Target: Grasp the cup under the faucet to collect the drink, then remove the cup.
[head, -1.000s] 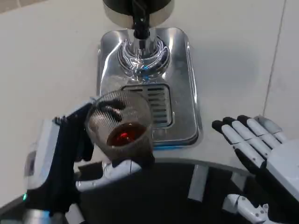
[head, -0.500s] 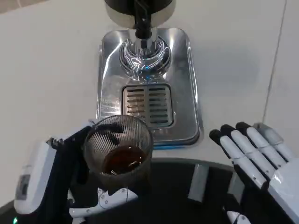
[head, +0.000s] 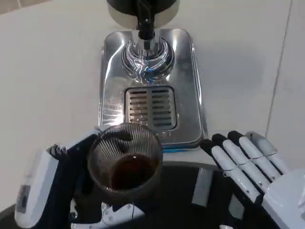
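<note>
The left hand (head: 62, 183) is wrapped around the ribbed glass cup (head: 125, 160), its dark fingers (head: 78, 155) hugging the cup's left side while a white finger shows just below the base. The right hand (head: 250, 169) lies flat and holds nothing, with its white and black fingers stretched out side by side, pointing up and to the left, toward the machine's near right corner.

From largest down: the white table (head: 47, 71) spreads out on every side, with a thin seam running down its right part. On it stands the drink dispenser, whose shiny steel base (head: 188, 90) reaches up nearly to the top of the view. A dark rounded body (head: 119, 7) sits at the far end, and the black faucet (head: 145, 26) hangs from it over a polished, ringed dish. In front of that is the slotted drip grate (head: 150, 107), bare.

The cup is off the grate, held just in front of the base's near edge and left of centre, above a dark surface. It stands roughly upright, and a shallow pool of dark reddish-brown drink (head: 132, 169) lies in its bottom.
</note>
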